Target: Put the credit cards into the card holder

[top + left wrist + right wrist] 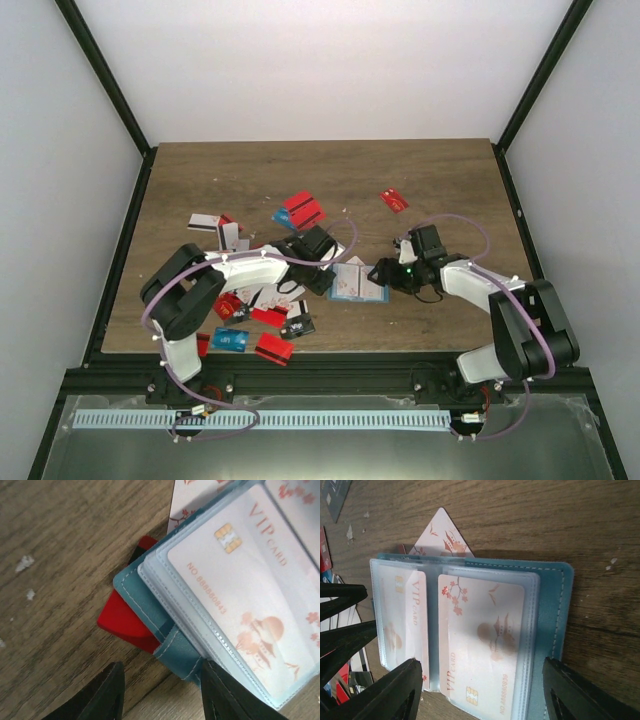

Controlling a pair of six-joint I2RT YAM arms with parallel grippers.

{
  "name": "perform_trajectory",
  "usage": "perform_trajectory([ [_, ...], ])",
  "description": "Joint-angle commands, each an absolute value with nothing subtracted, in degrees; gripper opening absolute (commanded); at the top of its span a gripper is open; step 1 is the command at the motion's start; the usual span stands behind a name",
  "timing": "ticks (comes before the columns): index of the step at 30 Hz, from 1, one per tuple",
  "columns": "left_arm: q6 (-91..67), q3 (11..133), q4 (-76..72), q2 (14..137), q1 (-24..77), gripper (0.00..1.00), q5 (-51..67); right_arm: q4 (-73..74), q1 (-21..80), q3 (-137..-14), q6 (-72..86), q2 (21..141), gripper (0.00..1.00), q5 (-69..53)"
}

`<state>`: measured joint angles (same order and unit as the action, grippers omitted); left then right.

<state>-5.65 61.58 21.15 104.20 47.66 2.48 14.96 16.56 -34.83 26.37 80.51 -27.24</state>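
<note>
Wooden worktop carries the teal card holder, lying open at centre. Loose credit cards are scattered to its left. Two VIP cards sit in its clear pockets, and a red card lies under one corner. Left fingers are released, straddling that corner. Right fingers are released, spread either side of the holder's right-hand card.

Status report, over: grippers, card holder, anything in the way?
Left gripper open, at the card holder's corner. Right gripper open above it. Card holder lies open, white cards in its pockets. Red card partly under its corner.
</note>
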Motion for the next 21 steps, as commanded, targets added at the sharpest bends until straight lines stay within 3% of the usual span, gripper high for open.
perform_trajectory([
  [1, -3.7, 63.0, 20.2, 106.2, 47.5, 0.44, 4.5, 14.4, 16.0, -36.0, 25.0, 81.8, 0.67, -29.1],
  [11, -0.7, 59.9, 10.9, 106.3, 46.6, 0.41, 11.5, 12.9, 16.0, -36.0, 25.2, 85.3, 0.66, -31.2],
  [19, -0.1, 58.0, 7.3, 106.3, 45.5, 0.07, 11.6, 13.8, 16.0, -37.6, 25.0, 86.8, 0.65, -31.1],
  [21, -1.6, 57.4, 7.0, 105.5, 45.2, 0.04, 9.9, 13.7, 16.0, -37.5, 25.1, 86.8, 0.65, -30.8],
])
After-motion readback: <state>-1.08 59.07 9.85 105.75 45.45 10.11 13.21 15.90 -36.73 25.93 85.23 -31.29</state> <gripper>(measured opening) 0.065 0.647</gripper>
